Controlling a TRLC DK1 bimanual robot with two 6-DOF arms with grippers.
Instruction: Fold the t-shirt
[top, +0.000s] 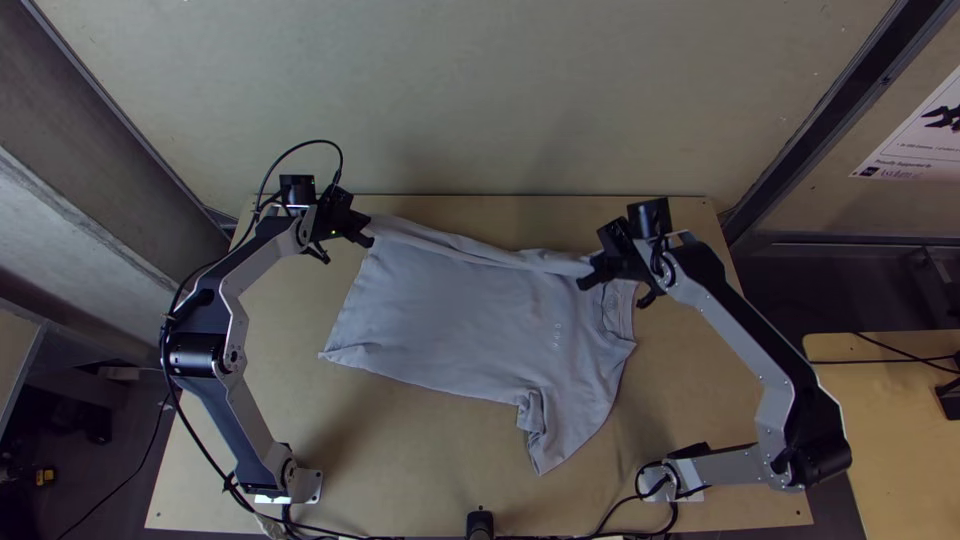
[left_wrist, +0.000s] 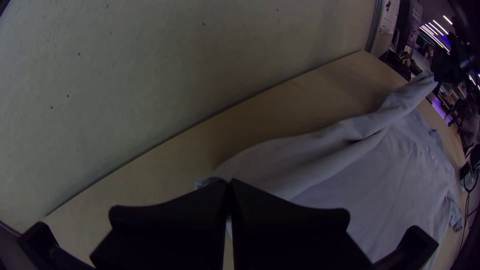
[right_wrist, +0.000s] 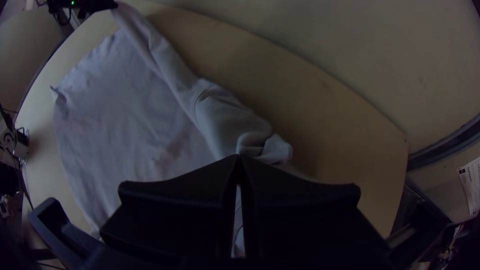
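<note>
In the top view, the t-shirt (top: 450, 320) lies spread on the table (top: 700, 400), long axis crosswise, its body nearward of both grippers: the left gripper (top: 367, 239) at the hem end, the right gripper (top: 586, 281) nearer the collar. A nearward fold probably follows. The left wrist view shows fingers (left_wrist: 200, 215) closed on cloth; the right wrist view, likewise, the pinched part hidden.
</note>
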